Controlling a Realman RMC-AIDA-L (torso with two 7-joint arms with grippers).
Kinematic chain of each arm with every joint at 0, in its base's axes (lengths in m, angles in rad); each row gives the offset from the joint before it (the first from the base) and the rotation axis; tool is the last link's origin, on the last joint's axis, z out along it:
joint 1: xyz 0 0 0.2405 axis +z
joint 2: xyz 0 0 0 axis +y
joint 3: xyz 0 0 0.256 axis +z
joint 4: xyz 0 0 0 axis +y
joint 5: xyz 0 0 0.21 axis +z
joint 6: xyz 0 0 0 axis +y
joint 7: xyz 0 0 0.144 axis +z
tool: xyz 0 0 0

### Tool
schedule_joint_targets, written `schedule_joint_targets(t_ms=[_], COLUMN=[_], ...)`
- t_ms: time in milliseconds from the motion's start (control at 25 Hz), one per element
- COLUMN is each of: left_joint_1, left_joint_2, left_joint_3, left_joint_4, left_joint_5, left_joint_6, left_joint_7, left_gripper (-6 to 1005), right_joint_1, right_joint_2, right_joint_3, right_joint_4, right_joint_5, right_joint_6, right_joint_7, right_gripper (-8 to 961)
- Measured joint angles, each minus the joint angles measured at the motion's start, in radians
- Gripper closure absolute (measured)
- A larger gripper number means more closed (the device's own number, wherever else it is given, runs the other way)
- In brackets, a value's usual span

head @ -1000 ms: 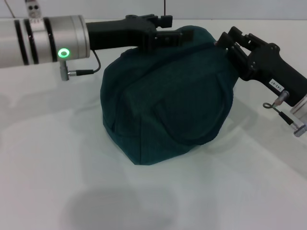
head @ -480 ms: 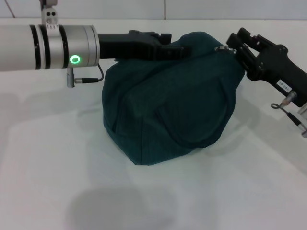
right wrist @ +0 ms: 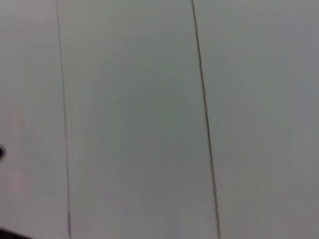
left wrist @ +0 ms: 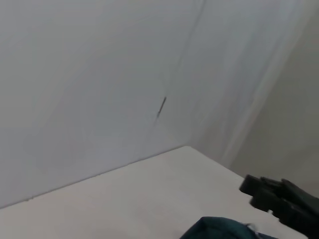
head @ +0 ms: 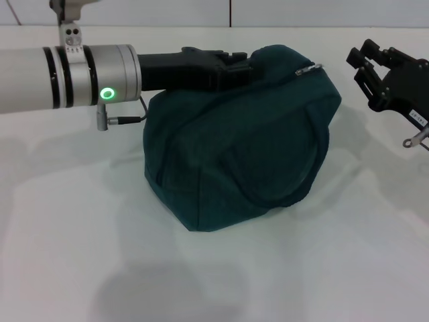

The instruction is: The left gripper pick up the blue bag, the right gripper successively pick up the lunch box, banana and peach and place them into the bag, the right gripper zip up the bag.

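Left gripper (head: 231, 66) reaches in from the left at the top rear of the blue bag (head: 241, 141), pressed against the fabric, though whether its fingers are clamped on anything cannot be told from here. Right gripper (head: 367, 62) hangs in the air just to the right of the bag's upper corner, clear of it, fingers spread apart and holding nothing. Beside that corner lies the bag's zip pull (head: 307, 68), and the bag itself sits closed and bulging on the white table (head: 214, 282).
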Motion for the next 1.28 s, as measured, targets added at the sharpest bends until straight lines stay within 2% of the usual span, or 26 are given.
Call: schedule_joint_targets(t_ms=[200,480,760,960,1280], left_joint_1=[0.007,0.016,0.018,0.021,0.023], left_joint_2=[-0.002,-0.002,-0.003,-0.004,-0.008], left_joint_3=[-0.008,-0.029,-0.03,-0.032,-0.041], left_joint_4=[0.0,-0.005,-0.005,-0.006,-0.007], left_joint_5=[-0.028,-0.069,-0.064,-0.07,-0.074], left_joint_6=[0.036,0.044,0.041,0.035,0.033], left_joint_7=[0.01,0.031,0.047,0.058,0.067], left_gripper=[583,738,928,946,951], right_joint_1=[-0.011,-0.009,0.001,0.006,0.007], right_joint_2=[0.015,0.018,0.02,0.027,0.03], right_joint_3=[0.001,-0.009,-0.075,-0.082,-0.086], right_joint_4=[-0.003,-0.001,-0.016,-0.048,-0.094], right_joint_5=[-0.001,-0.002,-0.005,-0.073,-0.079], right_joint_6=[0.008,0.035,0.056,0.063,0.086], right_joint_7=[-0.094,-0.108,-0.109,-0.107,-0.117], right_gripper=[675,676,675,676,673])
